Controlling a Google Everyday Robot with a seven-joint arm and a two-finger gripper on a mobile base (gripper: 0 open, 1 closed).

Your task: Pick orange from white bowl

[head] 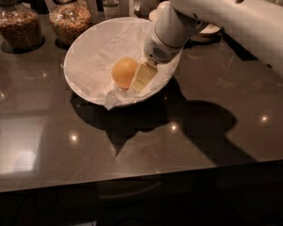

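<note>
White arm [236, 13] slanting down from the upper right, hand [142, 77] low in the white bowl [89, 55].

The arm enters at the top right corner as one thick, smooth white limb and slopes down to the left. It narrows into a rounded wrist [166, 37] with a small perforated grille on its lower face, tilted downward. Under the wrist the hand shows as a pale cream block angled the same way, on the right side of the bowl, just beside the orange [123, 72] at its right edge; whether they touch I cannot tell.
</note>
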